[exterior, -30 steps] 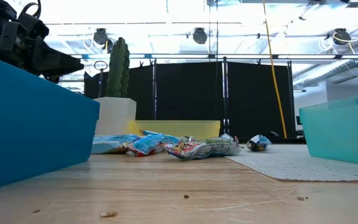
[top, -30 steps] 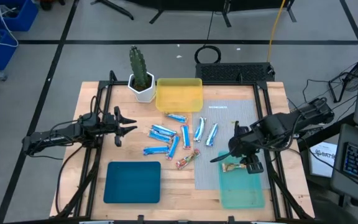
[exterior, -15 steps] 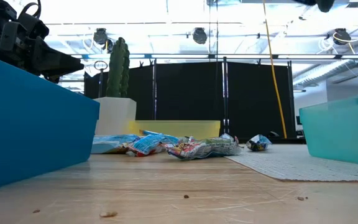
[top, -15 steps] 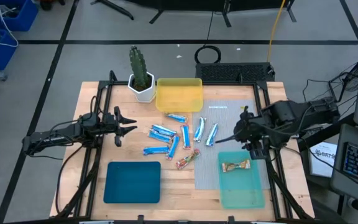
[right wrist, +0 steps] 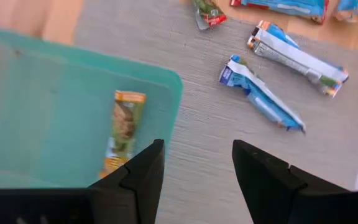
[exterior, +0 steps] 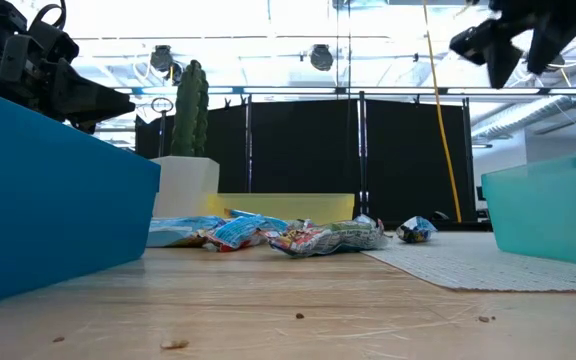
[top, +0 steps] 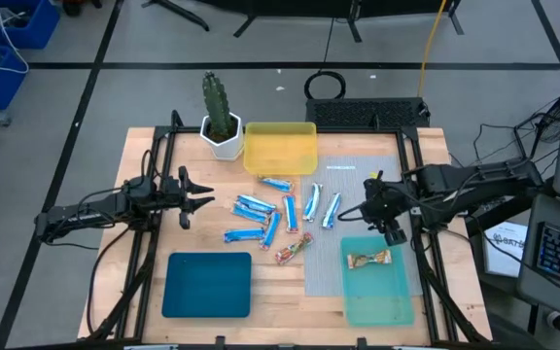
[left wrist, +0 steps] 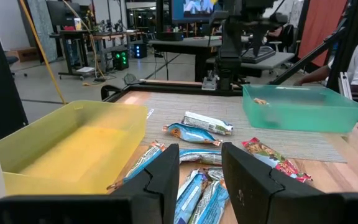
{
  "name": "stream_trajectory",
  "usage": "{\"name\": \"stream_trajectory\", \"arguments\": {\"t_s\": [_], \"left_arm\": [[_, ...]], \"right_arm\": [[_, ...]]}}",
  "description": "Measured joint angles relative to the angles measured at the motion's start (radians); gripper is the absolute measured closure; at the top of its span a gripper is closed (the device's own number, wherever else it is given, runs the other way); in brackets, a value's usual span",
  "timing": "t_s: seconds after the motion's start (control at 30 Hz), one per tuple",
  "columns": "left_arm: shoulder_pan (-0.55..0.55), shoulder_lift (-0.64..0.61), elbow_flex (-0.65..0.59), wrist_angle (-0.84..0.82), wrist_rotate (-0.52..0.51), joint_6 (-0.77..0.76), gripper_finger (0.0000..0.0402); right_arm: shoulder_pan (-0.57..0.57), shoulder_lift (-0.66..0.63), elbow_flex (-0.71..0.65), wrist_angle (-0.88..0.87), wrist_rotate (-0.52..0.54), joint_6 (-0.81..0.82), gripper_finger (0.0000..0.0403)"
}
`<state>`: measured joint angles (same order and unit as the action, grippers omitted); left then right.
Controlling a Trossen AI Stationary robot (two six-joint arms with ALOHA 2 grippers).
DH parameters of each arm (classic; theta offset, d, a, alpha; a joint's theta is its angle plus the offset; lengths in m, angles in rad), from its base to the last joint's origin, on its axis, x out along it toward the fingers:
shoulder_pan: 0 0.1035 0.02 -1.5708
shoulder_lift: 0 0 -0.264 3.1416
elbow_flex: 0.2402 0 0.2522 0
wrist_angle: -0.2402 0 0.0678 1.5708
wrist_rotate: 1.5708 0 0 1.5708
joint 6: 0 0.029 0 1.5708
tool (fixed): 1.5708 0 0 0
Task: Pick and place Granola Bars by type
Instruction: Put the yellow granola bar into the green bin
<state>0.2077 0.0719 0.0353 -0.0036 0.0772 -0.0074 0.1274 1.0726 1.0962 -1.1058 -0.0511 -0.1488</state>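
The right gripper (top: 366, 206), fingers spread and empty, hovers at three o'clock of the blue bars (top: 331, 208); overlapping wrappers probably invite double-grabbing.

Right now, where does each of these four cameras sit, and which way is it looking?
High view: overhead, straight down; both arms, the right claw open.
Low view: at tabletop height, looking across at the shiny wrapped bars; arms up top.
Left wrist: behind the left claw, facing the flat yellow plastic tray.
Right wrist: looking down at the flat light teal tray holding a tan bar.
Every view shows that teal tray.
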Motion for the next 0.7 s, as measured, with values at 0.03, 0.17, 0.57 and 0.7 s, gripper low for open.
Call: {"name": "stream_trajectory", "arguments": {"t_s": [0.03, 0.17, 0.57, 0.7], "left_arm": [[0.000, 0.000, 0.000, 0.000, 0.000, 0.000, 0.0277], [0.000, 0.000, 0.000, 0.000, 0.000, 0.000, 0.0277], [0.000, 0.000, 0.000, 0.000, 0.000, 0.000, 0.0277], [0.000, 0.000, 0.000, 0.000, 0.000, 0.000, 0.0277]], "right_arm": [[-0.013, 0.000, -0.015, 0.015, 0.000, -0.036, 0.0220], [-0.065, 0.007, -0.066, 0.087, -0.001, -0.154, 0.0220], [-0.170, 0.107, -0.080, 0.193, 0.058, -0.522, 0.0220], [-0.187, 0.137, -0.080, 0.235, 0.162, -0.676, 0.0220]]}}
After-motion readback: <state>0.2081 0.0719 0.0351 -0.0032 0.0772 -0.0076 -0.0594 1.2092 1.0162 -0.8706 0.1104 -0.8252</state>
